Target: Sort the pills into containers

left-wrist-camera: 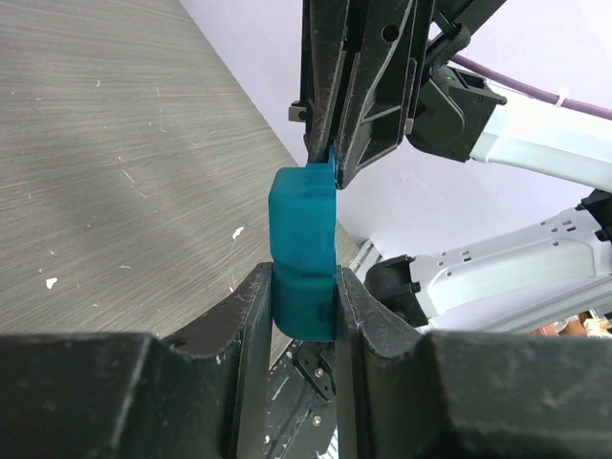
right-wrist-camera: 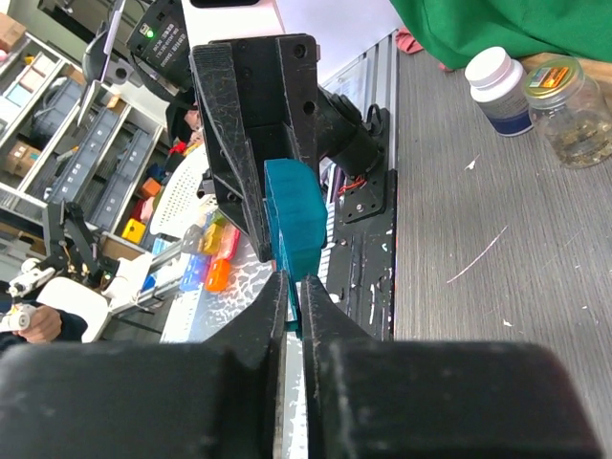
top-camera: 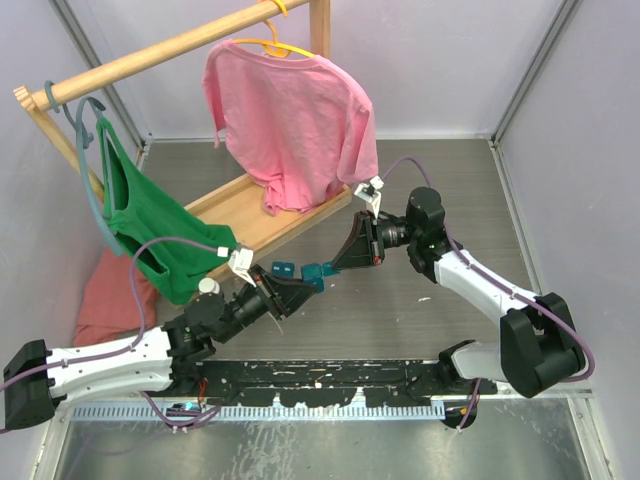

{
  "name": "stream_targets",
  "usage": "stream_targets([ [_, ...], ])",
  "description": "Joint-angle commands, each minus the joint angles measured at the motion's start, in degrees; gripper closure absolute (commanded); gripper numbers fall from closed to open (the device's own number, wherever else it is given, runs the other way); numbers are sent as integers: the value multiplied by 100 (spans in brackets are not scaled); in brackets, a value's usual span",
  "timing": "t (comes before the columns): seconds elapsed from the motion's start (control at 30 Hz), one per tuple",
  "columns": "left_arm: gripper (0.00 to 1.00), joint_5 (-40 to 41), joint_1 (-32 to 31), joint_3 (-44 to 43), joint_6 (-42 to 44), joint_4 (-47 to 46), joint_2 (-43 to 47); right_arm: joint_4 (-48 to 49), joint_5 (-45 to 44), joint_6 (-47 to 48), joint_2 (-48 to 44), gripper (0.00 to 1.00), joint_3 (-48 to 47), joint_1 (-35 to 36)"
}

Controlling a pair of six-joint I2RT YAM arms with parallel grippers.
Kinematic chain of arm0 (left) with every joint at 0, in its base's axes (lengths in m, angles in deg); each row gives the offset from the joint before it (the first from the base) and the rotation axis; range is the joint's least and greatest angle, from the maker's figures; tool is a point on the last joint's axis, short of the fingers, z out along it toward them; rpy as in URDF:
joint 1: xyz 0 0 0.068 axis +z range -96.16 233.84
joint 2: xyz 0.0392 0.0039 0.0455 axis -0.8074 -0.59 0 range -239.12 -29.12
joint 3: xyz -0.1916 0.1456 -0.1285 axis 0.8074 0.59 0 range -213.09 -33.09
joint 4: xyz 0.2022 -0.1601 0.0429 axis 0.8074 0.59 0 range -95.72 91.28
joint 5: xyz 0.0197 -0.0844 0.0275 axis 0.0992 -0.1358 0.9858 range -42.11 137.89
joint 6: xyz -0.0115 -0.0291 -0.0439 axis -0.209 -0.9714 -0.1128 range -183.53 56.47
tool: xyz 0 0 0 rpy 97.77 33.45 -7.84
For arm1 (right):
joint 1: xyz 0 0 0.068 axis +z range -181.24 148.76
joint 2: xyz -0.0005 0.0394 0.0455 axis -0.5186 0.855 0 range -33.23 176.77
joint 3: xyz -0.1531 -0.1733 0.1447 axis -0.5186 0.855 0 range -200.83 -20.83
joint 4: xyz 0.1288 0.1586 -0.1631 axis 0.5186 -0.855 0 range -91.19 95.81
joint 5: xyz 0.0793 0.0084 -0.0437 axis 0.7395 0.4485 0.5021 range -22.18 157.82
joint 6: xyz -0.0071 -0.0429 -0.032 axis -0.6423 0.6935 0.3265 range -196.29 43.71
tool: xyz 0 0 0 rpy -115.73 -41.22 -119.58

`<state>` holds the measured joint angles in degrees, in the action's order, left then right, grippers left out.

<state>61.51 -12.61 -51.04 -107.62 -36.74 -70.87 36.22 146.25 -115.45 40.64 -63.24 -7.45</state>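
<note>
A small teal-blue container (left-wrist-camera: pixel 301 244) hangs in the air between my two arms, above the grey table. My left gripper (left-wrist-camera: pixel 304 304) is shut on its lower body, one finger on each side. In the right wrist view my right gripper (right-wrist-camera: pixel 292 292) is shut on a thin teal edge of the same container (right-wrist-camera: pixel 295 215). In the top view the container (top-camera: pixel 318 272) shows as two teal parts side by side, between the left gripper (top-camera: pixel 292 288) and the right gripper (top-camera: pixel 338 266). No pills show in any view.
A white-capped bottle (right-wrist-camera: pixel 497 81) and a clear jar with a yellow lid (right-wrist-camera: pixel 564 110) stand on the table by the green shirt (top-camera: pixel 150 215). A wooden rack (top-camera: pixel 250 215) with a pink shirt (top-camera: pixel 290 120) fills the back left. A red cloth (top-camera: pixel 105 300) lies at the left.
</note>
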Motion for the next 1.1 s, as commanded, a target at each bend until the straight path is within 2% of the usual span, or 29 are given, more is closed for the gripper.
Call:
stream_targets([
  [0.0,86,8,20,-112,64,-375,35,290,122,-48,-124,94,-48,48],
  [0.03,80,36,19,-112,60,-331,40,290,123,-38,-120,98,-48,52],
  [0.13,63,80,23,-112,97,-127,100,251,140,35,-81,99,-52,50],
  [0.23,40,183,22,-131,107,361,234,-41,144,317,-45,99,-109,49],
  [0.4,15,320,25,-175,300,1416,623,-1524,35,1619,92,99,-381,49],
  [0.47,9,376,20,-261,404,2030,831,-2820,-176,2759,213,99,-668,41],
  [0.57,7,351,19,-409,529,2890,1185,-6094,-1038,5742,727,99,-1835,95],
  [0.67,8,228,26,-419,616,3381,1542,-8201,-2025,7713,1545,98,-2636,180],
  [0.73,8,79,21,-384,677,3532,1724,-8910,-2610,8521,1914,98,-2825,269],
  [0.87,9,-16,19,-274,666,3797,1988,-9236,-3575,9069,2118,97,-2800,524],
  [0.97,10,-42,21,-191,626,3849,2093,-10272,-3783,9722,2677,97,-3325,769],
  [1.07,10,-82,21,-81,606,3773,2168,-10824,-4086,9965,3261,97,-3773,1035],
])
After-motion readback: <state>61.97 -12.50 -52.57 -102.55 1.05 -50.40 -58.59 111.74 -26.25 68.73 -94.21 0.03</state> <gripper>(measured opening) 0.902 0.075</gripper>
